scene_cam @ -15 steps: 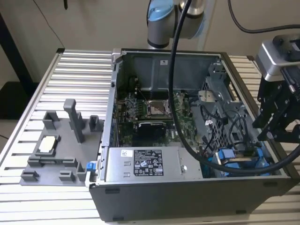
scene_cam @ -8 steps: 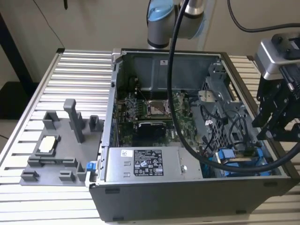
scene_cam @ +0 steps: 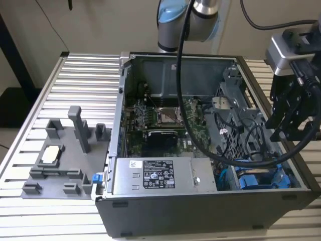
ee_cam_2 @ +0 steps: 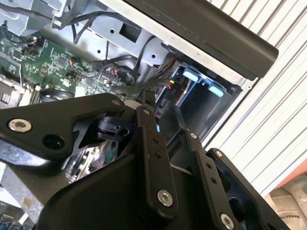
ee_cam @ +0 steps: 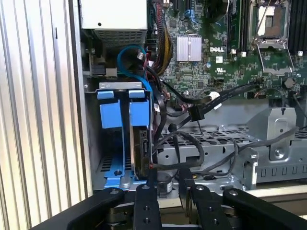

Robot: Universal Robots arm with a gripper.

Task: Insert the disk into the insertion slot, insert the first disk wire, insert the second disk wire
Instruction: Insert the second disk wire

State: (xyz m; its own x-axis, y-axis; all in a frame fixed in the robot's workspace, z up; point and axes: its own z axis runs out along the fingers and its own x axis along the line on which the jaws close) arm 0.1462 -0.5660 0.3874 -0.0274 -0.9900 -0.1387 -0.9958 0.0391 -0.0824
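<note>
Claw: hung over the computer case's near corner at the exterior view's right, fingers narrowly parted.
Disk: stood on edge inside the insertion slot, just beyond the claw.
Cables: black, looped beside the disk.
Bench: carried the case.

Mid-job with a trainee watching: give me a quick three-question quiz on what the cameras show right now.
1. True or false: the power-supply box sits on the table, outside the case.
2. In the exterior view, the gripper hangs above: A) the grey fixture tray; B) the case's side at the exterior view's right; C) the bare table slats.
3. Fill in: the plastic parts in the insertion slot are ___ in colour.
Key: 1 false; 2 B; 3 blue.
</note>
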